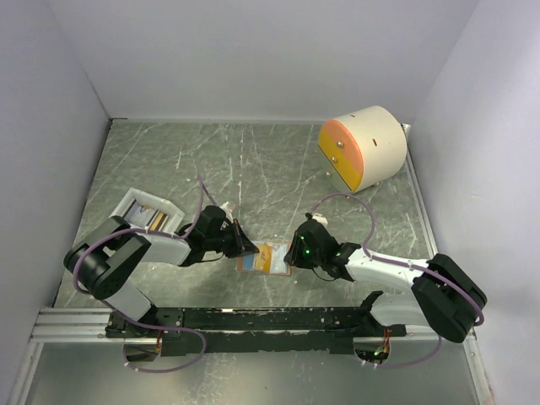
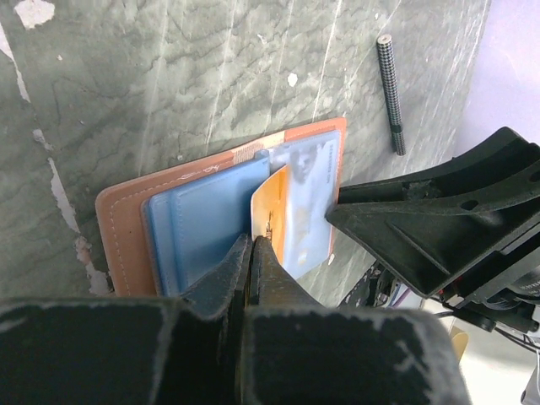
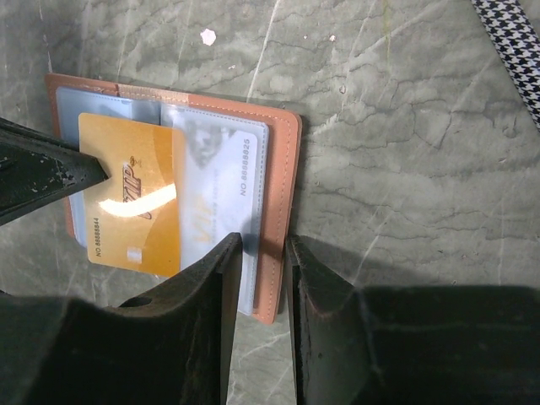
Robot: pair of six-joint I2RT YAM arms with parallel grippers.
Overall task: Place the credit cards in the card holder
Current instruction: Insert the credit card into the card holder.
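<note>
The salmon card holder point(image 1: 251, 263) lies open on the table between both grippers; it also shows in the left wrist view point(image 2: 126, 228) and the right wrist view point(image 3: 283, 169). A light blue/white card point(image 3: 224, 160) sits in its inner pocket. My left gripper point(image 2: 256, 240) is shut on the edge of the orange card point(image 2: 272, 207), which lies tilted over the holder's inside point(image 3: 131, 202). My right gripper point(image 3: 266, 245) is slightly open, with one finger over the pocket and the other beside the holder's right edge. More cards point(image 1: 152, 218) lie in the white tray.
The white tray point(image 1: 126, 202) stands just beyond my left arm. A big cream cylinder with an orange face point(image 1: 371, 143) lies at the back right. A small dark threaded rod point(image 2: 390, 93) lies on the table beyond the holder. Walls close in on three sides.
</note>
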